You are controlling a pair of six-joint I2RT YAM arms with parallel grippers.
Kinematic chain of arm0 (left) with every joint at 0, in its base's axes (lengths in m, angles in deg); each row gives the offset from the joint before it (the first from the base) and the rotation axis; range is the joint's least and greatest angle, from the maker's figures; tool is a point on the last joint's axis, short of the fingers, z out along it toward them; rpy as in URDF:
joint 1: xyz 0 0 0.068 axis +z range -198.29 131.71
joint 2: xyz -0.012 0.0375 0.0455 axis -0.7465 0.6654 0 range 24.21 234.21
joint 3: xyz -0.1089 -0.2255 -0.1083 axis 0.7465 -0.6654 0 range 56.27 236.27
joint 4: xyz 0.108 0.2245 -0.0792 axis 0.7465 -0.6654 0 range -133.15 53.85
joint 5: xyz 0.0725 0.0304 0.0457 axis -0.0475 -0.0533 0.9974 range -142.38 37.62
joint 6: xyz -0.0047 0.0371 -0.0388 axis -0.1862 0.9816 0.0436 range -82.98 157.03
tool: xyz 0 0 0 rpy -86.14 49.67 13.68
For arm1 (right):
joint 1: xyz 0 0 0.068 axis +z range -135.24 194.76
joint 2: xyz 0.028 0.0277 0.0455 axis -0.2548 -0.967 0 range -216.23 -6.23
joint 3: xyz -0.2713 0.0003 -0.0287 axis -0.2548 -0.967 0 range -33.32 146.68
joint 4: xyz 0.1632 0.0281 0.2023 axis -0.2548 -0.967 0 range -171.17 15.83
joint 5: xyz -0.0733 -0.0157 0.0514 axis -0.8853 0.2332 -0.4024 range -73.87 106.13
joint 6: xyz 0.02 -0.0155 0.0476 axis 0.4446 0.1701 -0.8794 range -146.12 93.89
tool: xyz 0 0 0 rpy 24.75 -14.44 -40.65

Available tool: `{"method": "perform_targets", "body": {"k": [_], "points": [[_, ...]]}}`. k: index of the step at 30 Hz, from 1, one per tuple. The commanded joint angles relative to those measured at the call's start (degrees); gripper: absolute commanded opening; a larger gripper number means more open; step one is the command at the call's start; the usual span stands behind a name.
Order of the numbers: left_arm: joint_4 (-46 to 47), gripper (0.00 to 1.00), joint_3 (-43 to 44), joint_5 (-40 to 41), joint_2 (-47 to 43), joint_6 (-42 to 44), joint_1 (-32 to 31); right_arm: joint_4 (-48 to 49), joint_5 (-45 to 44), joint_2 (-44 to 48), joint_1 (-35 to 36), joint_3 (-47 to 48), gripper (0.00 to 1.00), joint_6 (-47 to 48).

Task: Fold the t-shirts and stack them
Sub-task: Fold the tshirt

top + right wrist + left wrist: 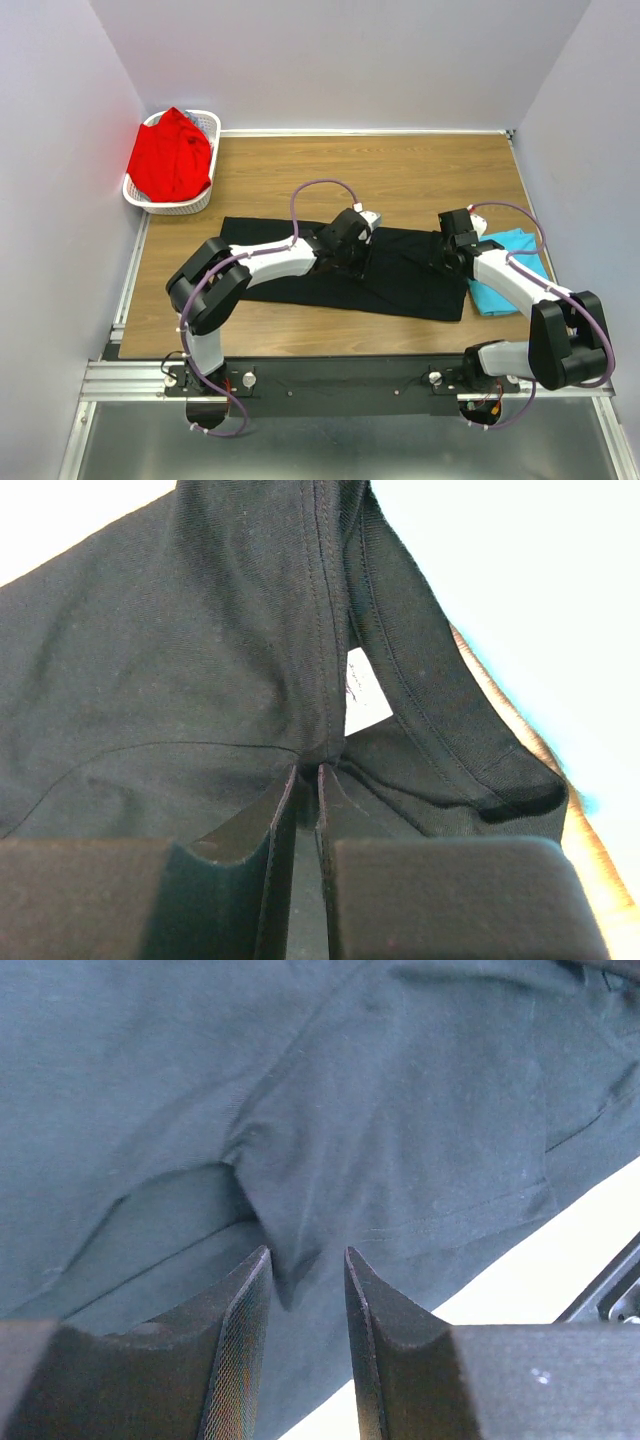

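A large black cotton t-shirt [400, 285] lies stretched in a long band across the middle of the wooden desk [400, 170], from left of centre to the right side. Its right end touches a turquoise t-shirt [515, 245] that lies folded near the desk's right edge, partly under the right arm [510, 275].

The right jaws are clenched on the black t-shirt [150, 680]. In the right wrist view they stand almost together, pinching a seamed ridge of cloth just below the collar, with the small white neck label [365, 690] showing just above the pinch.

The left arm [270, 262] reaches in from the left over the middle of the black t-shirt [400, 1110]. The left jaws are released and stand apart. In the left wrist view a small pucker of the dark cloth sits in the gap between them, and creases run away from it.

A bright red t-shirt [170, 160] is heaped in a white plastic lattice basket [205, 122] at the far left corner of the desk, well apart from the other two shirts. It rises above the rim.
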Motion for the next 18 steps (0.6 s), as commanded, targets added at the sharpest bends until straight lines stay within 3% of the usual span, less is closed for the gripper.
{"method": "perform_targets", "body": {"k": [1,9,18], "points": [[0.29,0.4,1.34,0.49,1.02,-0.31,-1.18,-0.63,-0.9,0.84,-0.34,1.64,0.2,0.41],[0.38,0.0,1.17,-1.7,-0.65,-0.66,-1.27,-0.9,-2.92,0.58,-0.68,2.43,0.17,1.11],[1.17,0.0,-0.06,-6.62,-3.64,-0.66,-1.0,-1.77,-3.8,0.93,-1.3,3.31,0.11,1.73]]}}
